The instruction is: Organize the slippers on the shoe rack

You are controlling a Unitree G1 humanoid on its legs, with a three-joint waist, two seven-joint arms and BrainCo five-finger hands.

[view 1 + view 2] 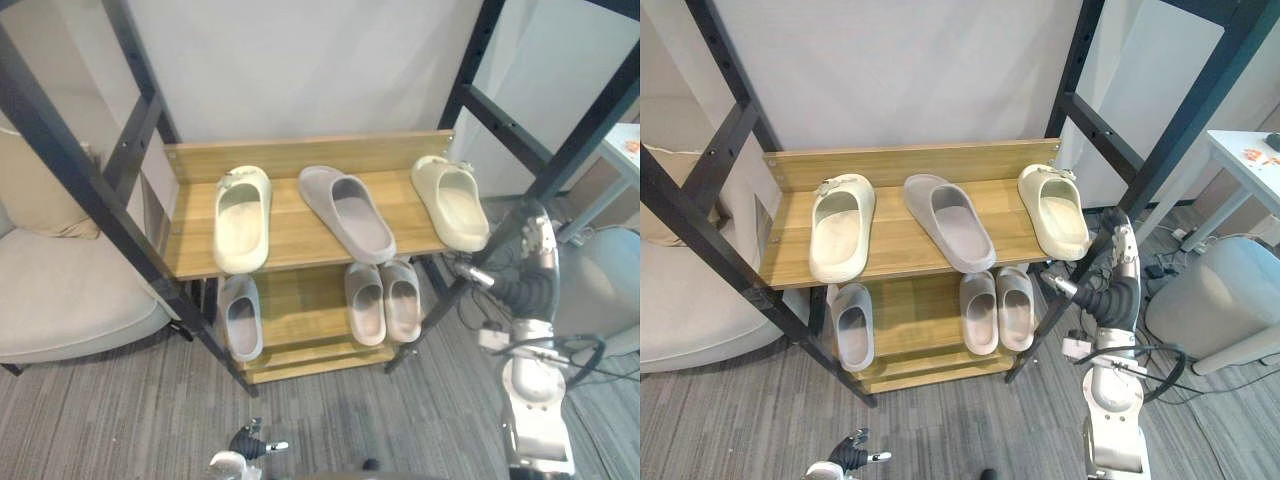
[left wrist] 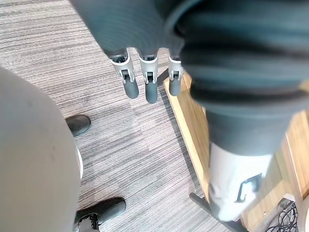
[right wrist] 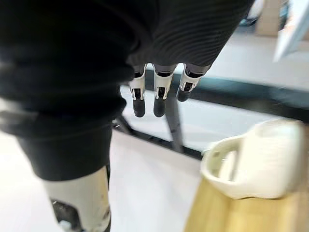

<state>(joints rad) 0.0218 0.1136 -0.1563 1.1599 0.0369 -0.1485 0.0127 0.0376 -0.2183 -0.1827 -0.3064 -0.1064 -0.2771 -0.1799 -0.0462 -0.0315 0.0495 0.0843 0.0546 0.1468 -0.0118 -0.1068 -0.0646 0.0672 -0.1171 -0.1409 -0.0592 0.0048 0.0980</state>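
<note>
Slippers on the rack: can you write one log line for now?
top shelf: left cream slipper, grey slipper, right cream slipper | right hand: open, near right cream slipper | left hand: open, low

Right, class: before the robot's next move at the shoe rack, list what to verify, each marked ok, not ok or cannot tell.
1. Is the right hand empty? Ok, fingers straight.
2. Is the left hand empty? Ok, low near the floor.
3. Cream slippers paired on the top shelf? Not ok: the left cream slipper and right cream slipper lie apart, with the grey slipper between them.
4. Is that grey slipper straight? Not ok, angled.
5. Is the lower pair side by side? Ok.
</note>
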